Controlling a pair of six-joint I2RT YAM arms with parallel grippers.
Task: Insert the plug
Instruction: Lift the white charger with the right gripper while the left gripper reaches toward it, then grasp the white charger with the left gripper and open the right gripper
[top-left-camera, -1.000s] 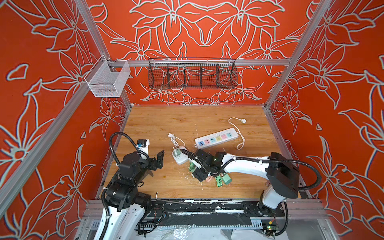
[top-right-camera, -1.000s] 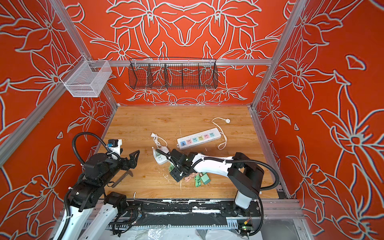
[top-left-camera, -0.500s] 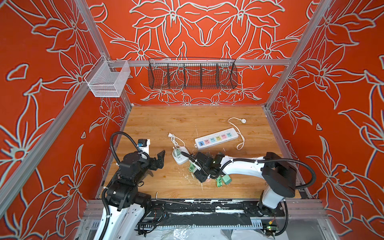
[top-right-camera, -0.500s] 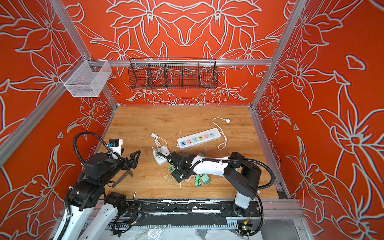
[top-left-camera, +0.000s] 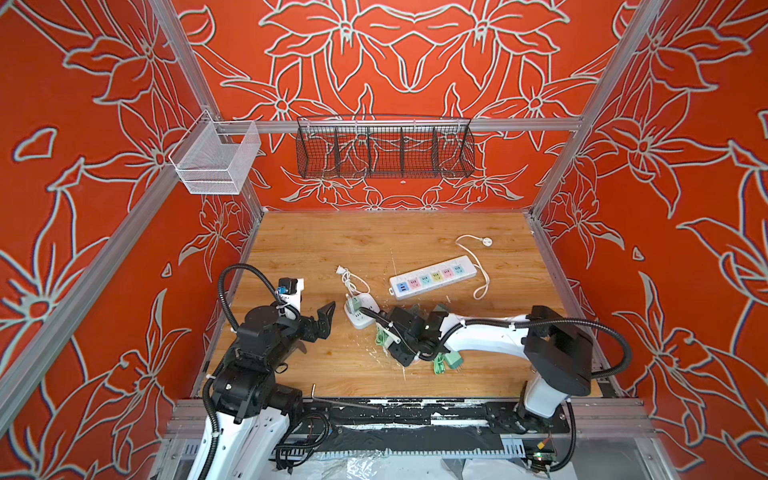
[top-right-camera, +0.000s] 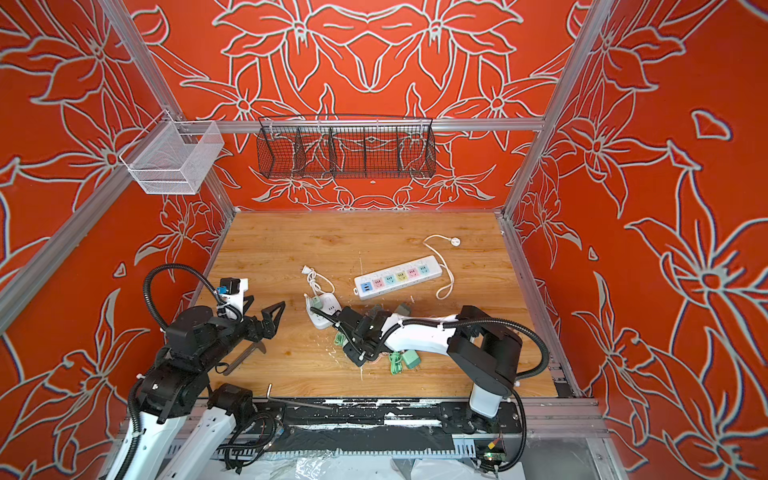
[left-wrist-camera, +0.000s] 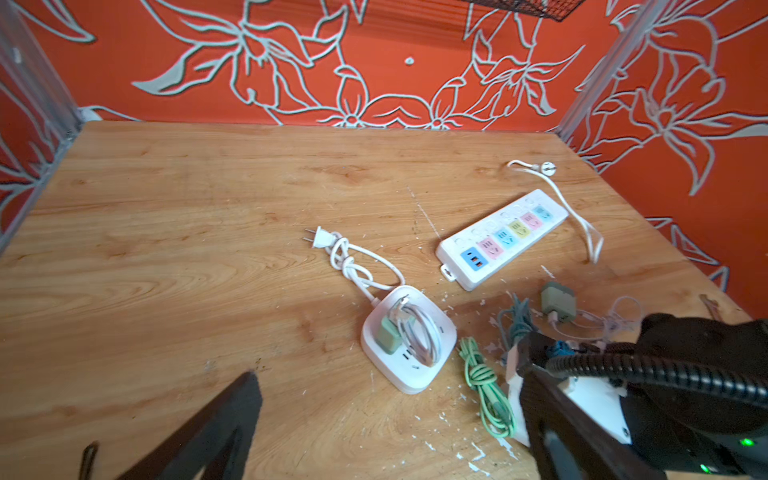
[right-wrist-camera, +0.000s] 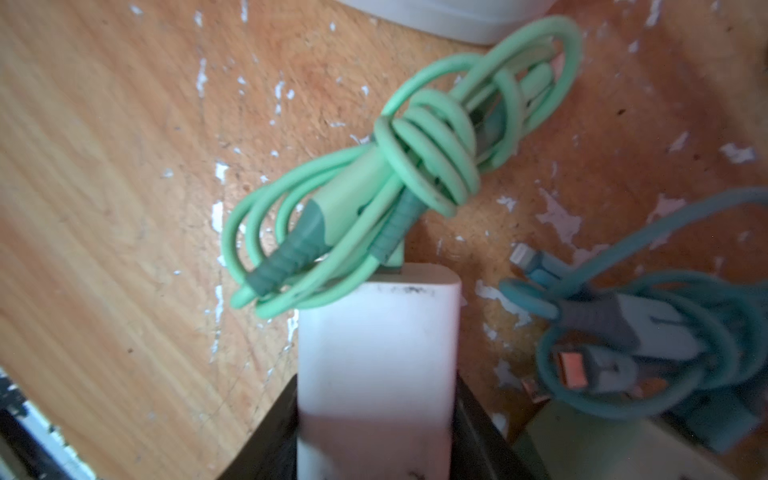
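white charger (right-wrist-camera: 378, 332) with coiled green cable (right-wrist-camera: 415, 166): clamped between the jaws of the right pincer (right-wrist-camera: 376, 386), low over the counter (top-left-camera: 316, 249), just beside the square white socket block (top-left-camera: 360, 316), apart from the long power strip (top-left-camera: 434, 277). left pincer (top-left-camera: 318, 328): jaws spread wide, over the counter's left side.

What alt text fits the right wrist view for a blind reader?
A white charger sits between the black jaws of the right gripper, a coiled light green cable plugged into its end. Beneath lies the wooden table flecked white, with a teal cable bundle nearby.

No legible text or labels.
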